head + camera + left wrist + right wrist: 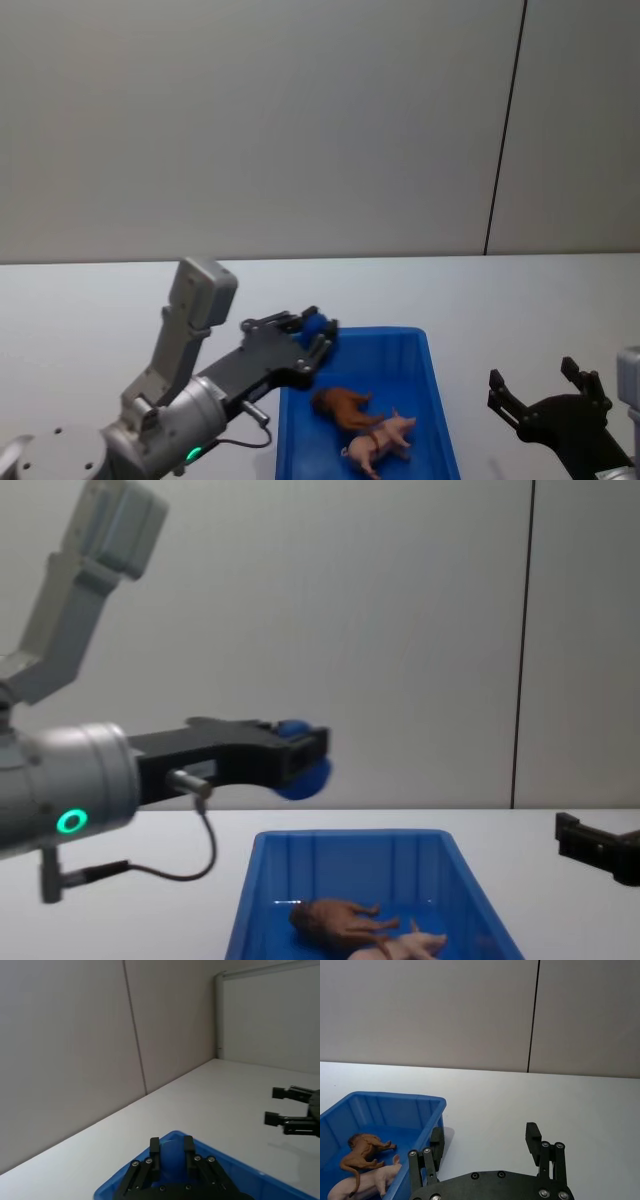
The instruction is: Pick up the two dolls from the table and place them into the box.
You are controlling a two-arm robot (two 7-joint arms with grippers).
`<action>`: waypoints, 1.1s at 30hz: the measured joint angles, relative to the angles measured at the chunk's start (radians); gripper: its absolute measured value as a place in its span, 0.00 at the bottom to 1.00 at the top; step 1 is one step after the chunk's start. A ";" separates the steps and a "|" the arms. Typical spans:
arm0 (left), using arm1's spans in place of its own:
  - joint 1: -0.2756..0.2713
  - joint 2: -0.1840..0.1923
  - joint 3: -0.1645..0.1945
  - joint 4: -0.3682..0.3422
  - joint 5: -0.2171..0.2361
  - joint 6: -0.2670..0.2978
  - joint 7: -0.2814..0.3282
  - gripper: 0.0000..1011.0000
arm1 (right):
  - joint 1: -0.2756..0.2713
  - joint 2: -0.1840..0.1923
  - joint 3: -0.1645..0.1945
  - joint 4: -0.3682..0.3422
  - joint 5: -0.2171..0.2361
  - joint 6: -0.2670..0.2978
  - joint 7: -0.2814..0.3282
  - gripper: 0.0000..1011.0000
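Note:
Both dolls lie inside the blue box: the reddish-brown doll toward the middle, the pale pink doll just in front of it and touching it. They also show in the chest view as the brown doll and the pink doll. My left gripper hovers over the box's far left corner, opening around a small blue round object. Over the white table to the right of the box, my right gripper stands open and holds nothing. The right wrist view has the box close beside it.
A grey wall with a dark vertical seam rises behind the table. White tabletop stretches behind the box and to both sides of it. A cable loops under my left forearm.

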 joint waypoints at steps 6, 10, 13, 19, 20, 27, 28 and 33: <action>-0.034 -0.031 0.017 0.027 0.006 0.008 -0.068 0.41 | 0.000 0.000 0.000 0.000 0.000 0.000 0.000 0.99; -0.048 -0.045 0.025 0.040 0.012 0.013 -0.097 0.55 | 0.000 0.000 0.000 0.000 0.000 0.000 0.000 0.99; -0.058 -0.054 0.031 0.050 0.016 0.017 -0.116 0.63 | 0.000 0.000 0.000 0.000 0.000 0.000 0.000 0.99; -0.069 -0.064 0.036 0.059 0.020 0.021 -0.136 0.82 | 0.000 0.000 0.000 0.000 0.000 0.000 0.000 0.99; -0.072 -0.067 0.038 0.061 0.021 0.021 -0.140 0.86 | 0.000 0.000 0.000 0.000 0.000 0.000 0.000 0.99; -0.079 -0.073 0.041 0.067 0.024 0.024 -0.154 0.99 | 0.000 0.000 0.000 0.000 0.000 0.000 0.000 0.99; -0.079 -0.074 0.041 0.068 0.024 0.024 -0.156 0.99 | 0.000 0.000 0.000 0.000 0.000 0.000 0.000 0.99; -0.083 -0.077 0.043 0.071 0.025 0.026 -0.162 0.99 | 0.000 0.000 0.000 0.000 0.000 0.000 0.000 0.99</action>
